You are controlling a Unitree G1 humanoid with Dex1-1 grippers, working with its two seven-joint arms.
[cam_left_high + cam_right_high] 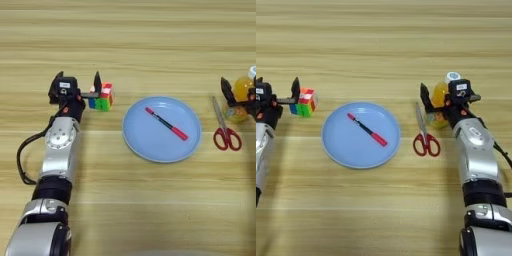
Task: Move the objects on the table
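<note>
**Two grippers out, pen parked on plate, bottle flanked at right**

Nearest the camera: two silver-and-black forearms reaching up the wood-grain tabletop [381, 210], one at each side. At mid-depth, centre: a round blue plate [338, 150] carrying the black pen [367, 129], laid diagonally, red showing at its lower right end, resting wholly inside the rim and so kept from rolling. Just right of the plate, apart from it: red-handled scissors [425, 132], blades closed and pointing away.

At right, slightly farther: the right gripper [438, 102] spread open around the orange-drink bottle [442, 100], one black finger standing to the bottle's left, the gripper body at its right; bottle between the fingers, upright, white cap at the far side. Likely a grasp being set up or let go; contact with the fingers impossible to judge.

At left, at like depth: the left gripper [80, 85] also open, one finger raised just beside a multicoloured puzzle cube [102, 96], the cube outside the gap rather than clasped.

No legible brand or writing anywhere: small white tags on both gripper housings, unreadable; bottle label too small to make out.
</note>
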